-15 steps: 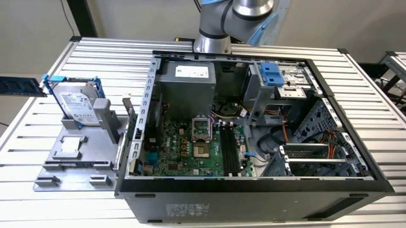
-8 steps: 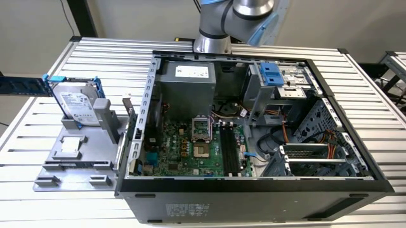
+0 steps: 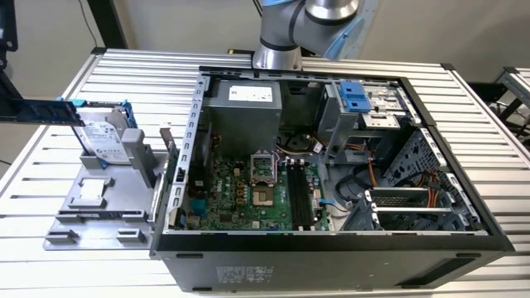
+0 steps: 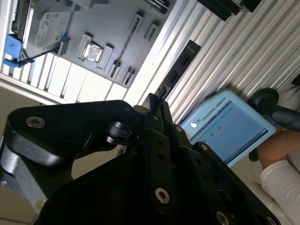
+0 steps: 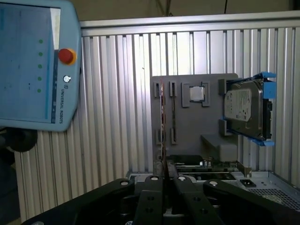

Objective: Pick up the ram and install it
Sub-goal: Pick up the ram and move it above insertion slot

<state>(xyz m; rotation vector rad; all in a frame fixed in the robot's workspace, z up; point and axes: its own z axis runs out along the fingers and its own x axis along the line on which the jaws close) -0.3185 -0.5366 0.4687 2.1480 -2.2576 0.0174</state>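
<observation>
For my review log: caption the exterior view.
Open PC case on slatted table; fixture with hard drive beside it; arm overhead.

Exterior view sits high and looks steeply down into the open case (image 3: 331, 161), tray (image 3: 91, 223) at the frame's left, arm (image 3: 286, 37) at top centre. First wrist view looks past the gripper (image 5: 164, 171), face-on at that distant tray. Second wrist view crowds the gripper's black body, catching the tray aslant. Both wrist views share the pendant (image 5: 33, 65).
</observation>
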